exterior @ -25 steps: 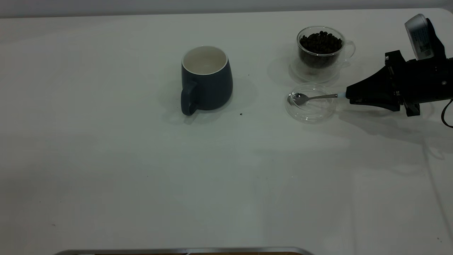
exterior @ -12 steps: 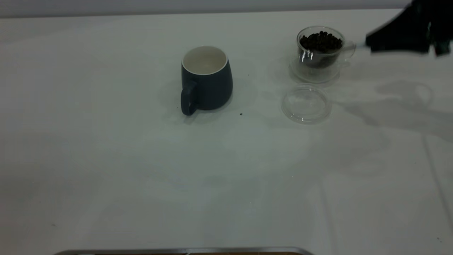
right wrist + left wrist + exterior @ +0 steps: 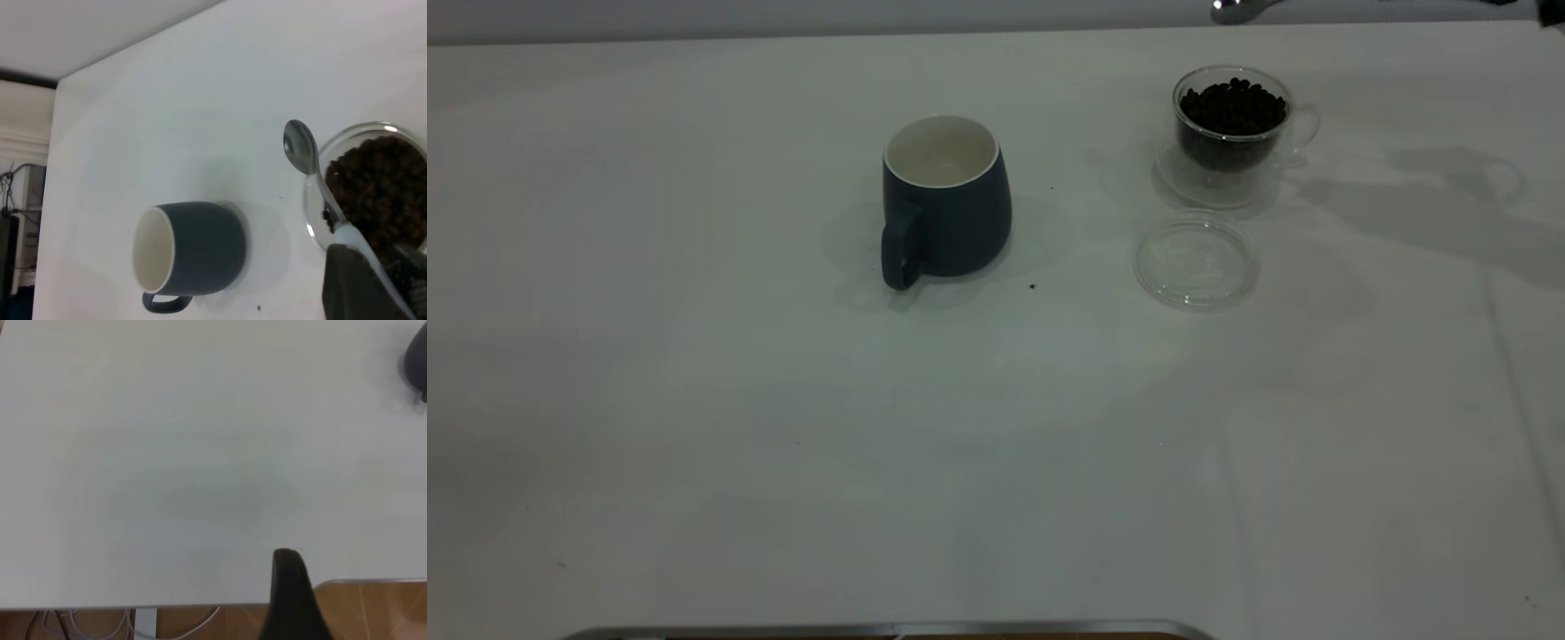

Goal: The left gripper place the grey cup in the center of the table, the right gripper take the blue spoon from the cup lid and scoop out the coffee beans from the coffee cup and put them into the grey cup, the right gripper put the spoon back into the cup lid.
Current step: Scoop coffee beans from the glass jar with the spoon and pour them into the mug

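Worktop (image 3: pixel 783 444): mug (image 3: pixel 945 200) upright near centre, handle toward camera, inside white, no beans seen. Glass cup (image 3: pixel 1234 124) of beans (image 3: pixel 1232 107) well right of mug; lid (image 3: pixel 1197 260) just in front, bare. Right claw (image 3: pixel 363 283): we log it clamped on spoon (image 3: pixel 313 173) handle, bowl unloaded, raised above glass cup. Left claw (image 3: pixel 288 600): parked at worktop edge, only 1 finger seen, opening unknown.
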